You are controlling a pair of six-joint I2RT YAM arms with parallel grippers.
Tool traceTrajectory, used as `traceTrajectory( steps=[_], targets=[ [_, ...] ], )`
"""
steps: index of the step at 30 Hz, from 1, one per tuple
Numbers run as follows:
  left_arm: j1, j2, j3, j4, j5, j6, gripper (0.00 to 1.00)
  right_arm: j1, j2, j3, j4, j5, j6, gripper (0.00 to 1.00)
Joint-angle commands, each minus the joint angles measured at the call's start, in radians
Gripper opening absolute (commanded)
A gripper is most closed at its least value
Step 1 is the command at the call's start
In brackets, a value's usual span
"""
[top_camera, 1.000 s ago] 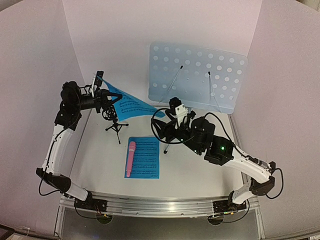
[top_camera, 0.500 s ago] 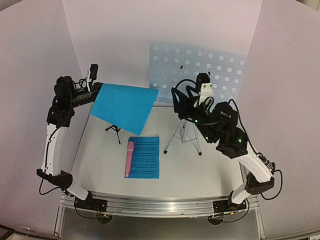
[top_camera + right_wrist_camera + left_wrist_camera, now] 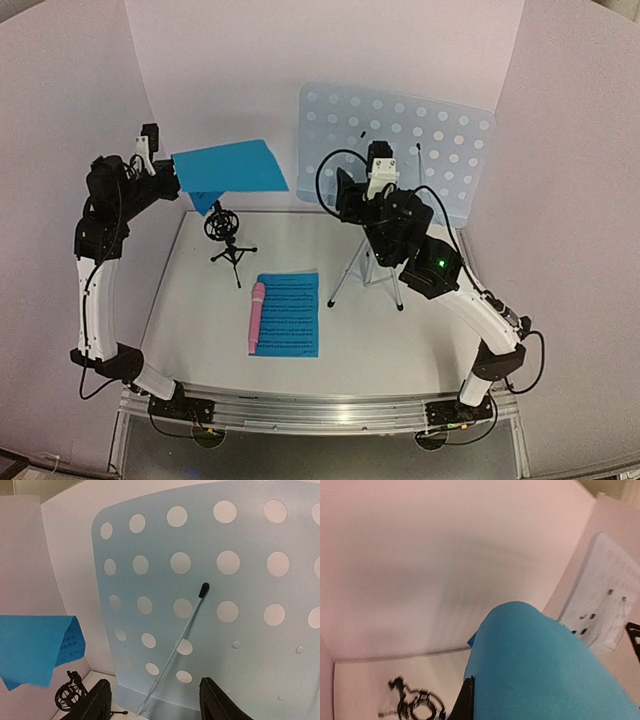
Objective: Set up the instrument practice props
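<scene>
**Aloft: one sheet in the air, one on the desk**

The left arm stands tall, elbow high, forearm reaching inward. The left pincer [image 3: 165, 168] is pressed together on one edge of a blue sheet [image 3: 230, 167], holding it in the air above the mic holder [image 3: 228, 235]. The right arm stretches up and forward. The right pincer [image 3: 375, 152] is spread and empty, just in front of the music stand [image 3: 450, 150].

The desk [image 3: 400, 340] is white, with pale walls [image 3: 220, 80] on three sides. A second sheet [image 3: 295, 315] lies flat on it. The pink microphone [image 3: 258, 318] rests along that sheet's left edge.

The right wrist view shows a thin silver rod [image 3: 185, 630] with a black tip lying against the stand's panel, and print on the held sheet's curled underside. The left wrist view is blurred, with one dark finger [image 3: 466, 700] at the sheet's edge.
</scene>
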Motion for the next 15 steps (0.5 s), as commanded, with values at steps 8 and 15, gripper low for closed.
traceTrajectory(
  steps=[8, 15],
  targets=[
    [0.134, -0.005, -0.227, -0.206, 0.248, -0.334, 0.00, 0.003, 0.009, 0.026, 0.023, 0.022, 0.031, 0.58],
    [0.134, -0.020, -0.232, -0.041, 0.370, -0.434, 0.00, -0.014, 0.024, 0.018, 0.036, 0.036, 0.041, 0.57]
  ],
)
